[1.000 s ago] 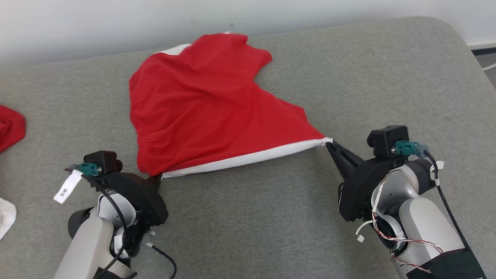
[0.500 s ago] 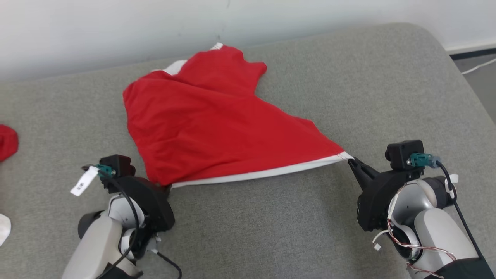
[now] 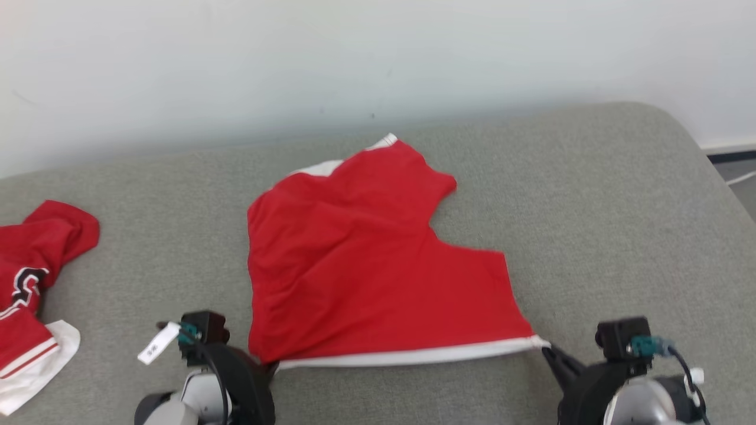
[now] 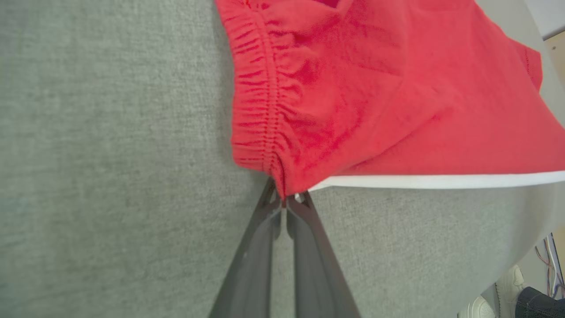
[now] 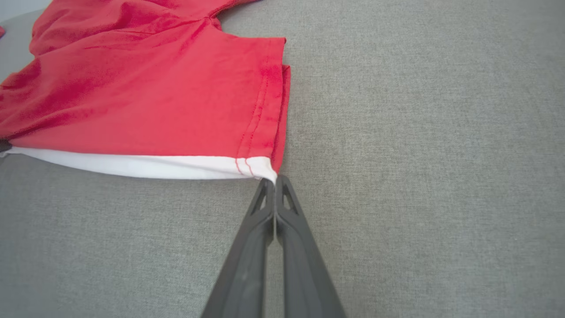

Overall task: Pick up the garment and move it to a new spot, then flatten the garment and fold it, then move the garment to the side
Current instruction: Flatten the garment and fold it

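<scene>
S-like black-white emblem on red cloth at far left; white tag, print unreadable

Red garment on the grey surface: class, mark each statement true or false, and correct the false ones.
The left end effector is shut on a corner of the red garment. True.
The right end effector stands open above it. False: it is shut on the garment's other near corner.
A second red garment lies on the grey surface to the robot's left. True.
The garment is crumpled in a heap. False: it lies spread out.
</scene>
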